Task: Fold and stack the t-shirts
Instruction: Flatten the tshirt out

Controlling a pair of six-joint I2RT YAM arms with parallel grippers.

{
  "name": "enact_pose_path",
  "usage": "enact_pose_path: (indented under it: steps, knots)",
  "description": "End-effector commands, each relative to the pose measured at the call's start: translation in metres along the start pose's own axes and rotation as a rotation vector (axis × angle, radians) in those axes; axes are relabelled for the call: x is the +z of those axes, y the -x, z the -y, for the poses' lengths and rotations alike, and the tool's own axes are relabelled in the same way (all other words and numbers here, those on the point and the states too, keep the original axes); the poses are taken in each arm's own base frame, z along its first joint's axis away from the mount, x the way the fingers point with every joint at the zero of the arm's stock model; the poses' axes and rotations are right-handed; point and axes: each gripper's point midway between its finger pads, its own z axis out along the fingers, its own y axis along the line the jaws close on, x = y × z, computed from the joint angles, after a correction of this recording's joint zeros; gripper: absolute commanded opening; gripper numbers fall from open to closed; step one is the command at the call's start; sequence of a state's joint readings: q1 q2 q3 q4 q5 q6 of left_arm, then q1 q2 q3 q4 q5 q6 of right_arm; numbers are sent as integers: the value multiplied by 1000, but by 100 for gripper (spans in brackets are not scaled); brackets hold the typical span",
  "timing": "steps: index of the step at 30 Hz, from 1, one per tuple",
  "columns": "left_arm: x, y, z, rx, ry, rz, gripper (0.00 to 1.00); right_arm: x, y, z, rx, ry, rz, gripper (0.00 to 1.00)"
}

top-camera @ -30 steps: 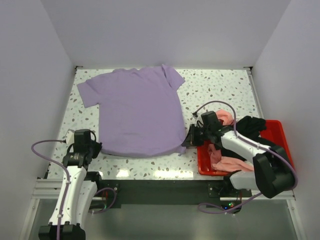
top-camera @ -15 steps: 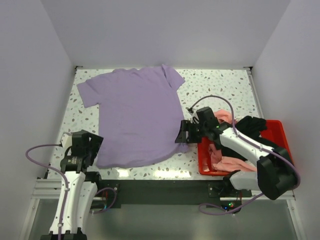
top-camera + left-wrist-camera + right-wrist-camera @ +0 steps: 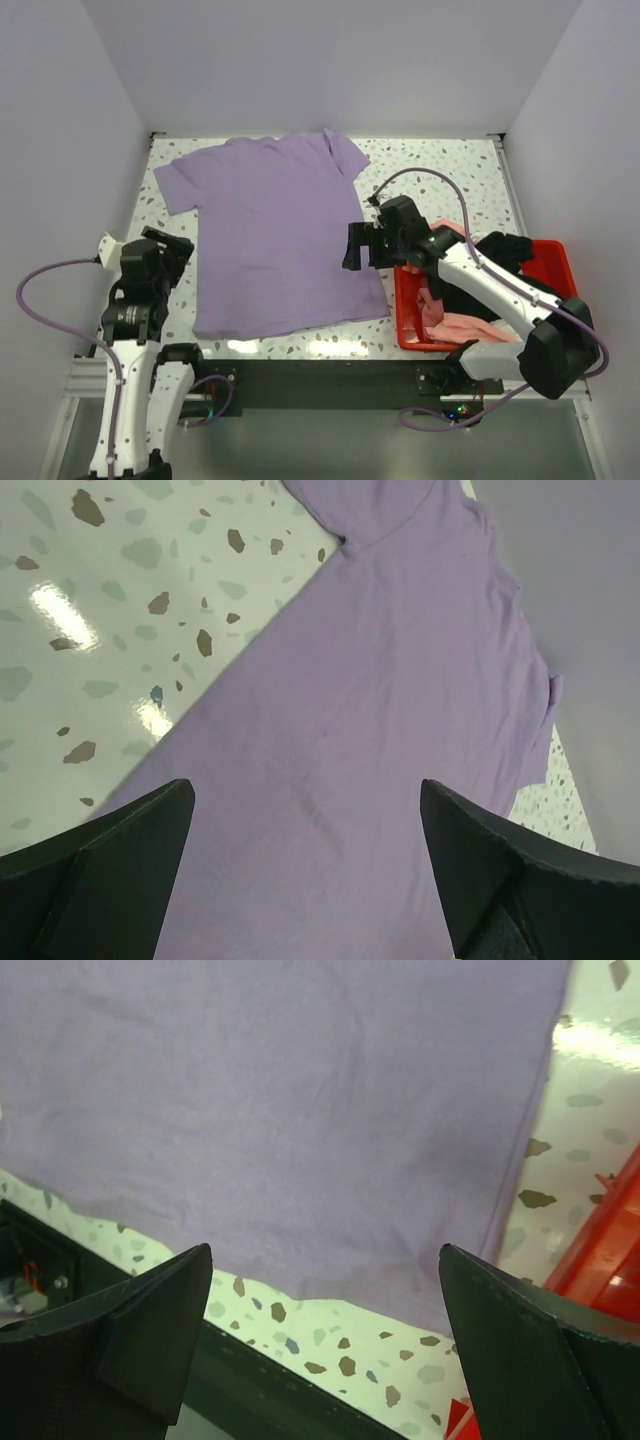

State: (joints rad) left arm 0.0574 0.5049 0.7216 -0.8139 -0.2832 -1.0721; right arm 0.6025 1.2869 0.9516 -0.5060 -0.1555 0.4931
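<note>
**Fig. Task progress, early stage: spreading done, folding not yet begun.**

Top view: lavender t-shirt (image 3: 275,235) lies flat on the desk (image 3: 440,180), left of centre. Collar end points to the far edge and hem to the near edge; both sleeves are spread out. No fold line shows and no part is doubled over. Cloth looks smooth, w/ only faint creases in the wrist views.

Left claw (image 3: 168,246) sits just off the shirt's left side, near the armpit. Its jaws are spread wide w/ nothing between them; the left wrist view shows only shirt and speckled desk below.

Right claw (image 3: 358,248) hangs over the shirt's right edge, between shirt and red bin (image 3: 555,262). It is likewise fully spread and has hold of nothing; the right wrist view shows hem and side seam lying free on the desk.

Red bin at near right holds a salmon-pink shirt (image 3: 455,325) and a black shirt (image 3: 505,250), both crumpled, partly under the right arm. Any further garment in the bin cannot be made out.

Judgement: approx. first step of the first garment complete (laid out and let go). Left to do: sleeve and side folds, then the cross fold, for the lavender shirt. Then take out, spread and fold each bin shirt, and build the stack. No stack exists yet.
</note>
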Motion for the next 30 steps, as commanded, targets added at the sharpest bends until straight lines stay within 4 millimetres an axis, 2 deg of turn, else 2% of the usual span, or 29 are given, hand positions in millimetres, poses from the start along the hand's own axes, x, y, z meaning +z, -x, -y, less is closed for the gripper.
enact_pose_path:
  steps: [1,4,5,6,7,8,9,10,11,12,13,14,15,16,17,18,19,20,21,22,23,24,25,26,27,28,30]
  knots:
    - [18,5,44,101,-118,-18,100,-11,8,15,-23,-138,26,99]
    - [38,-5,71,160,-190,-84,100,0,6,14,-13,-136,3,99]
    - [51,-13,75,182,-189,-120,100,4,10,9,-7,-116,13,99]
    - [56,-9,92,192,-248,-107,100,8,12,3,-5,-91,8,99]
    - [61,-15,100,204,-280,-135,100,18,14,2,-4,-91,-3,99]
    - [80,-23,100,221,-255,-164,100,24,16,1,1,-96,-10,99]
    - [85,-20,114,233,-280,-154,100,27,26,3,11,-126,9,99]
    - [94,-22,118,253,-273,-159,100,31,30,4,19,-142,10,99]
    - [115,-35,114,285,-226,-202,100,45,25,8,22,-165,-31,99]
    - [121,-31,127,316,-236,-196,100,49,33,4,25,-159,-23,99]
    - [132,-32,128,330,-214,-198,100,56,30,0,30,-142,-48,99]
    - [153,-45,121,350,-167,-240,100,68,27,1,39,-140,-72,99]
    - [162,-39,137,368,-190,-221,100,74,28,-2,42,-129,-82,99]
    - [172,-41,141,382,-184,-223,100,80,28,-4,48,-120,-90,99]
    - [193,-54,134,403,-143,-265,100,85,28,-3,56,-124,-97,99]
    - [202,-47,152,428,-171,-250,100,94,26,0,60,-137,-115,99]
    - [213,-48,155,439,-163,-250,100,99,25,1,61,-141,-122,99]
    - [235,-60,143,455,-111,-275,100,104,25,5,64,-161,-126,99]
    - [245,-54,155,462,-116,-255,100,111,27,6,63,-172,-130,99]
    - [256,-57,154,473,-106,-259,100,114,26,9,65,-185,-140,99]
    - [275,-73,140,495,-65,-302,100,116,26,10,65,-200,-144,99]
    - [282,-70,149,514,-66,-305,100,121,28,12,61,-210,-147,99]
    - [289,-74,146,522,-50,-318,100,123,27,14,61,-221,-153,99]
    - [302,-84,133,534,-14,-342,100,124,26,19,59,-243,-160,99]
    - [305,-85,128,534,25,-352,100,126,27,18,54,-246,-162,99]
    - [310,-85,119,535,67,-350,100,129,23,27,51,-286,-181,99]
    - [314,-98,98,548,113,-383,100,132,26,34,39,-323,-180,99]
